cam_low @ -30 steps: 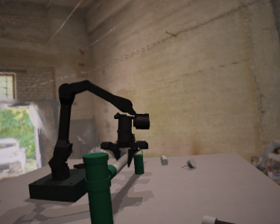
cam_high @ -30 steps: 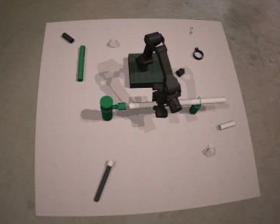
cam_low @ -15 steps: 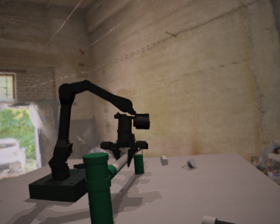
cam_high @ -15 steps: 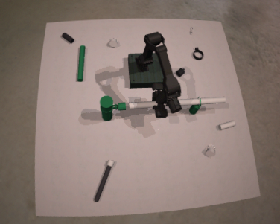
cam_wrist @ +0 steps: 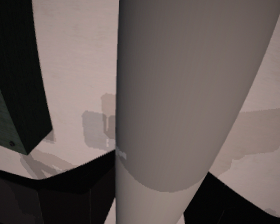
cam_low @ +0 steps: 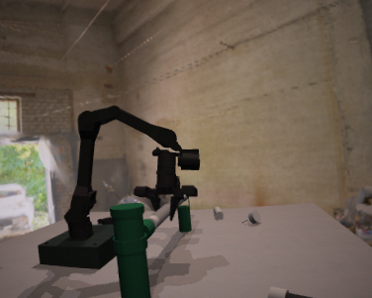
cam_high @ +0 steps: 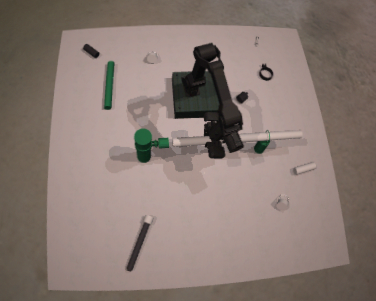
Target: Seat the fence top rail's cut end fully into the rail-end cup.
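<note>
The white rail (cam_high: pixel 189 141) (cam_low: pixel 159 216) (cam_wrist: pixel 185 90) runs through the loop cap (cam_high: pixel 268 135) on the small green post (cam_high: pixel 260 147) (cam_low: pixel 184 219). Its cut end is just outside the mouth of the green rail-end cup (cam_high: pixel 163 142) (cam_low: pixel 149 227), roughly in line with it, with a narrow gap in the top view. The cup hangs on the brace band (cam_low: pixel 131 245), a little below the cap (cam_high: pixel 143 137) (cam_low: pixel 127 209) of the big green post (cam_high: pixel 143 155) (cam_low: pixel 135 276). My gripper (cam_high: pixel 217 140) (cam_low: pixel 165 211) (cam_wrist: pixel 154 157) is shut on the rail, between cup and loop cap.
The arm's dark base (cam_high: pixel 189 106) (cam_low: pixel 76 251) stands behind the rail. A green tube (cam_high: pixel 109 85), a black ring (cam_high: pixel 266 72) and a small black part (cam_high: pixel 242 97) lie around it. A short white tube (cam_high: pixel 305 168) and a dark white-tipped rod (cam_high: pixel 138 246) lie in front.
</note>
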